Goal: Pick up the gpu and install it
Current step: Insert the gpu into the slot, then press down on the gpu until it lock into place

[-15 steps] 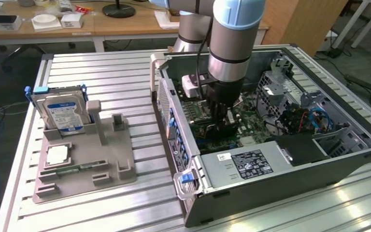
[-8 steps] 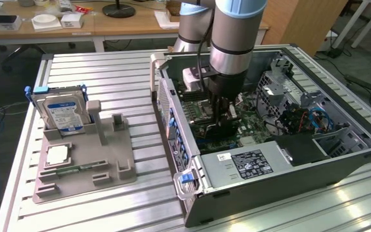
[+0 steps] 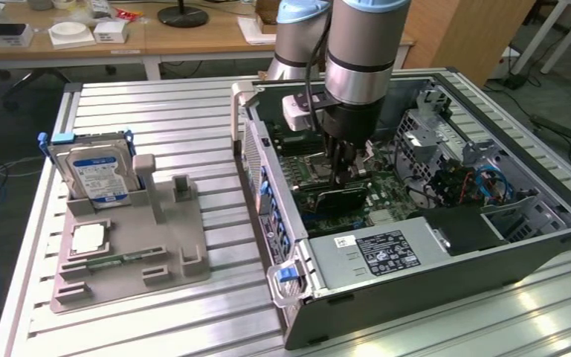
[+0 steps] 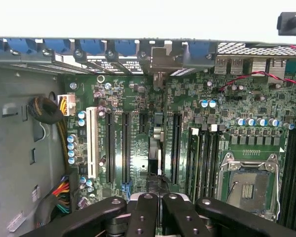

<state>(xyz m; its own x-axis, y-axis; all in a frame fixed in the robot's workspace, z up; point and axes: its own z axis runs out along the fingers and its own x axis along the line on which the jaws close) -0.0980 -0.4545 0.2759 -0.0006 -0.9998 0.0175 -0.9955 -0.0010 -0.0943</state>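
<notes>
- Locate the gripper (image 3: 346,177) inside the open computer case (image 3: 523,245), which lies on its side on the slatted aluminium table (image 3: 166,97). The arm (image 3: 365,52) reaches straight down into the case from above.
- Note the claw state: the jaws are closed on the gpu (image 3: 341,199), a dark flat card standing on edge directly under the fingertips, in the exterior view.
- In the wrist view, the two black fingers (image 4: 144,212) sit pressed close together, and the gpu (image 4: 158,143) appears edge-on as a thin strip running from them toward the pale bracket (image 4: 159,61) at the rear wall of the case.
- Observe that the card stands over the motherboard (image 4: 237,103), in line with the row of long black expansion slots (image 4: 125,148). You cannot tell from either view whether its lower edge is seated in a slot.
- Identify the empty processor socket (image 4: 249,182) beside the memory slots (image 4: 202,158).
- Identify the power supply (image 3: 375,256), with its black label, at the near end of the case in the exterior view.
- On the exterior view's left, find the grey parts holder (image 3: 131,245). A hard drive (image 3: 95,175) with a blue label stands upright in it, and a narrow green memory stick (image 3: 117,260) lies flat near its front edge. Both are well apart from the gripper.
</notes>
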